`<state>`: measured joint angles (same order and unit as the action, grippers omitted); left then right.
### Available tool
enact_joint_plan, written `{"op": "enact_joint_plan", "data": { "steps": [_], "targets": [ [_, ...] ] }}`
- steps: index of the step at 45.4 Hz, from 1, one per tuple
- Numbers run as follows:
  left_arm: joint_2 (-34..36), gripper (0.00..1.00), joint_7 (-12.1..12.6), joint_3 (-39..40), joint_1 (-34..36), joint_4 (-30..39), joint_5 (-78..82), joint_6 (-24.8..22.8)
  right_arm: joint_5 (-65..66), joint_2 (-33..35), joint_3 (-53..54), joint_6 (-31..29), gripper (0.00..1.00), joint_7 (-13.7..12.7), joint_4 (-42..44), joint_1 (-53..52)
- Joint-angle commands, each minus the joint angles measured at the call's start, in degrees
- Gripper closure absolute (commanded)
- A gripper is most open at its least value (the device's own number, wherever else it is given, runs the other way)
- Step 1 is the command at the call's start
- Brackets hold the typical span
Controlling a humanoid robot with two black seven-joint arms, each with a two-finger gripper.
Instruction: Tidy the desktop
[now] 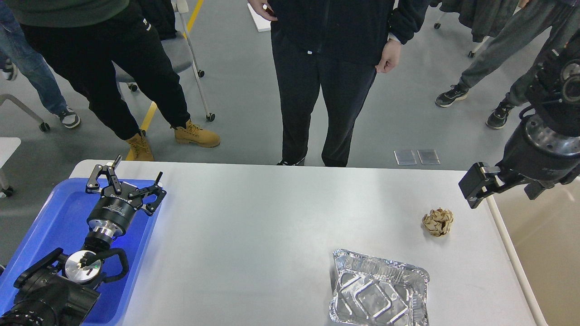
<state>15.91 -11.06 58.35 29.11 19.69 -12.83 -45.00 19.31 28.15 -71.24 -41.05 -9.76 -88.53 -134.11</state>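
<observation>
Head view, bench: the white-grey bench point(253, 226) fills the lower half of the view, mostly bare, people standing behind its far edge.
Head view, litter: a crumpled paper ball point(438, 222) sits near the right end; a dented foil tray point(378, 294) lies nearer the front edge, apart from the ball. Both look like what is left to clear.
Head view, containers: a blue tray point(59, 217) lies on the left end of the bench; a beige bin point(543, 235) stands just off the right edge, probably where rubbish goes.
Head view, left arm: it reaches forward over the blue tray, left gripper point(124, 186) at its far end, fingers spread wide and holding nothing.
Head view, right arm: it comes in high from the right, right gripper point(476, 183) over the bench's right edge, near the paper ball and above it. Its two fingers show apart, with a gap between them.
Head view, judgement: the right arm seems poised for the ball.
</observation>
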Motion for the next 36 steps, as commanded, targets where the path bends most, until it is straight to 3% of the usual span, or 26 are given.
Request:
{"op": "enact_joint_plan", "data": {
  "steps": [1,27,36],
  "targets": [
    [0.0,0.00,-0.1,0.0,0.0,0.0,0.1,0.0,0.0,0.2,0.1,0.0,0.00,0.0,0.0,0.1],
    [0.0,0.00,0.0,0.0,0.0,0.0,0.0,0.0,0.8,4.1,0.1,0.0,0.00,0.0,0.0,0.8],
    [0.0,0.00,0.0,0.0,0.0,0.0,-0.1,0.0,1.2,5.0,2.7,0.8,0.00,0.0,1.1,6.6]
  ]
}}
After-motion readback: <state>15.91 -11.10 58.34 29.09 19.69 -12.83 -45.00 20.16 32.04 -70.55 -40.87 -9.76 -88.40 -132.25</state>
